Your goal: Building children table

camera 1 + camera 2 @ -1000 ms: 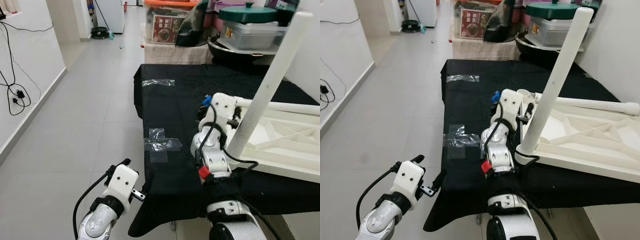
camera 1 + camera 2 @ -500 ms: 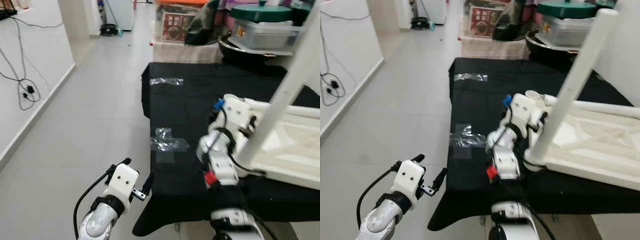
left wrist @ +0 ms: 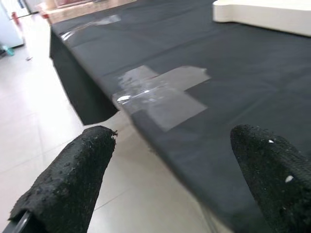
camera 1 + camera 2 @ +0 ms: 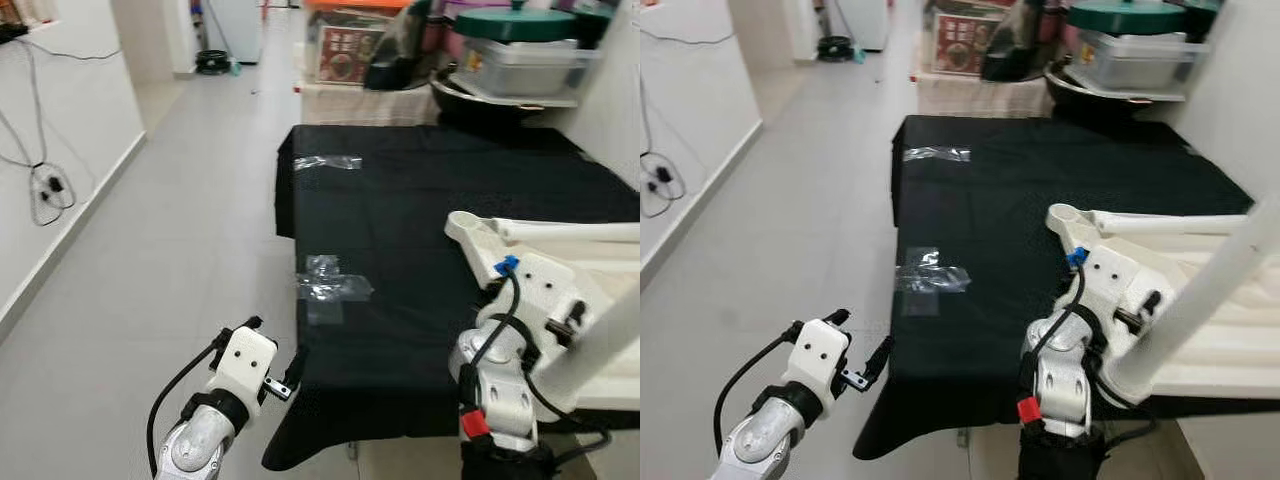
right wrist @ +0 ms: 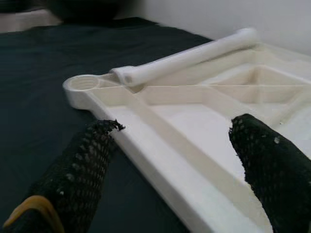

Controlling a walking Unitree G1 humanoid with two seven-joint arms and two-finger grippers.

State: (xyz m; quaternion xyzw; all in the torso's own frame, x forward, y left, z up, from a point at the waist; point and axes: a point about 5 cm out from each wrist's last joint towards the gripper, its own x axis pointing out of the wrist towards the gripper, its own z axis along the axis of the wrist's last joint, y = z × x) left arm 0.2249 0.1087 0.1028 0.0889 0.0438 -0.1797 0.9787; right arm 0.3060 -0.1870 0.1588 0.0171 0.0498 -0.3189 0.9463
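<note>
Bench (image 4: 400, 230) draped in black cloth is seen ahead, with clear tape patches (image 4: 333, 288) stuck near its left edge and another strip (image 4: 322, 162) further back. White children's tabletop (image 4: 1200, 290) is laid upside down on the bench's right part, ribbed underside up, round corner socket (image 4: 1064, 215) pointing toward the bench middle. One white leg (image 4: 1170, 223) is laid flat along the tabletop's far rim, and another white leg (image 4: 1200, 300) is seen tilted up at the near right, beside the right arm. Right pincer (image 5: 180, 160) is held wide open over the tabletop's left rim, fingers (image 5: 265, 160) apart with nothing gripped between them. Left pincer (image 3: 170, 174) is held low off the bench's near-left corner, above the grey floor (image 4: 150, 250), also spread open and empty, pointed at the cloth edge and tape. Storage boxes and a green-lidded container (image 4: 520, 45) are stacked behind the bench. Cables (image 4: 45, 185) are hung on the left wall.
</note>
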